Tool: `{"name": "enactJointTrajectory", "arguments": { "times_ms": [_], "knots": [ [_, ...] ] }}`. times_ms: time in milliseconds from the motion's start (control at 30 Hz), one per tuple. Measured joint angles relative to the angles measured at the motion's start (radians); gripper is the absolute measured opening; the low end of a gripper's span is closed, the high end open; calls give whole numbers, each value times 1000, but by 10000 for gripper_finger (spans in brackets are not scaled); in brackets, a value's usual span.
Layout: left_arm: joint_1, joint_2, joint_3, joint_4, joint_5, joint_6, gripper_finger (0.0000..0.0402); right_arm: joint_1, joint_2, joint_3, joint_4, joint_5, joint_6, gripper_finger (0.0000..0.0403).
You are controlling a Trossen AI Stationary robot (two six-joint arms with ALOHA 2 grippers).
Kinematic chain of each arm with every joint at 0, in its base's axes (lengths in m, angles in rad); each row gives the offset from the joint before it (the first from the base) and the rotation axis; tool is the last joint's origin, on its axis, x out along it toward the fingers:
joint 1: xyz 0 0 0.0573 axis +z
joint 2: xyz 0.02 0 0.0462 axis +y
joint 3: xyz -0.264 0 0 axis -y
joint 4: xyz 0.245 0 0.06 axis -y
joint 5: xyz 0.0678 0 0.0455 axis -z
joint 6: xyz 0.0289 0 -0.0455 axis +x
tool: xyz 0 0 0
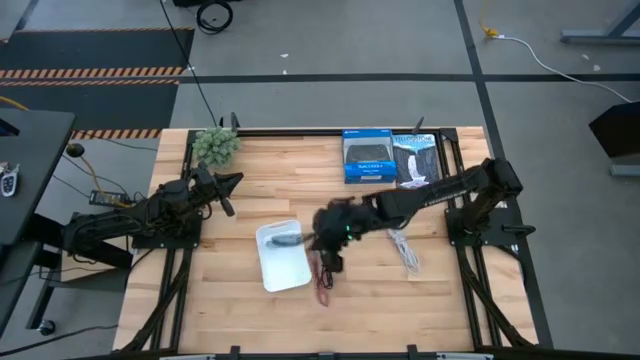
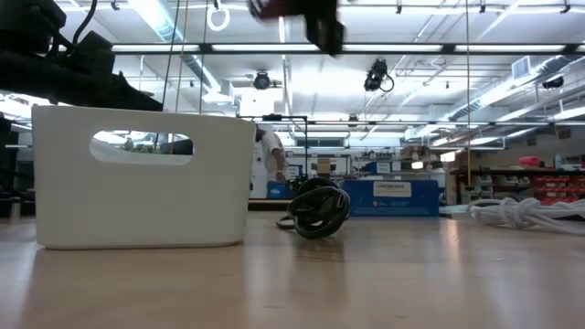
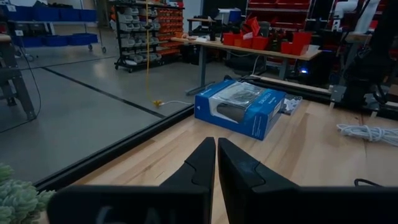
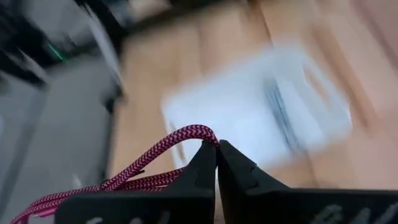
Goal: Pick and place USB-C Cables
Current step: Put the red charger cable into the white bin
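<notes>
My right gripper [image 1: 326, 236] is shut on the dark red braided cable [image 4: 124, 180], just right of the white tray [image 1: 296, 272]. The cable shows reddish below the gripper in the high view [image 1: 323, 278]. A grey cable [image 1: 285, 240] lies inside the tray. The white cable [image 1: 404, 250] lies on the table to the right. In the low view my right gripper [image 2: 315, 23] is high above a dark coil [image 2: 320, 208] that rests on the table right of the tray [image 2: 142, 178]; I cannot tell whether the coil is part of the held cable. My left gripper [image 3: 216, 149] is shut and empty at the table's left. My right gripper pinches a bend of one loop of the dark red cable [image 4: 198, 132] between its two fingertips [image 4: 205, 155]. The rest of the cable trails away from the fingers in several strands [image 4: 74, 196]. Whether its lower end touches the table I cannot tell.
Two blue retail boxes [image 1: 368, 157] [image 1: 417, 160] lie at the far edge, right of centre. A small green plant [image 1: 215, 145] stands at the far left, near my left gripper [image 1: 228, 186]. A person [image 2: 271, 157] stands far off in the room behind the table.
</notes>
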Motion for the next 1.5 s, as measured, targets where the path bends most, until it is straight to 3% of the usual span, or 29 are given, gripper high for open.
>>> {"name": "enactJointTrajectory", "arguments": {
  "times_ms": [133,367,667,1033,1500],
  "knots": [
    [0,0,0,1,0,0,25,-35,0,61,164,-52,1,6],
    [0,0,0,1,0,0,25,-71,2,70,424,-39,-43,6],
    [0,0,0,1,0,0,25,-75,11,42,460,131,-184,5],
    [0,0,0,1,0,0,25,-61,179,40,614,83,-182,5],
    [0,0,0,1,0,0,25,-62,317,41,669,85,-122,5]
  ]
}}
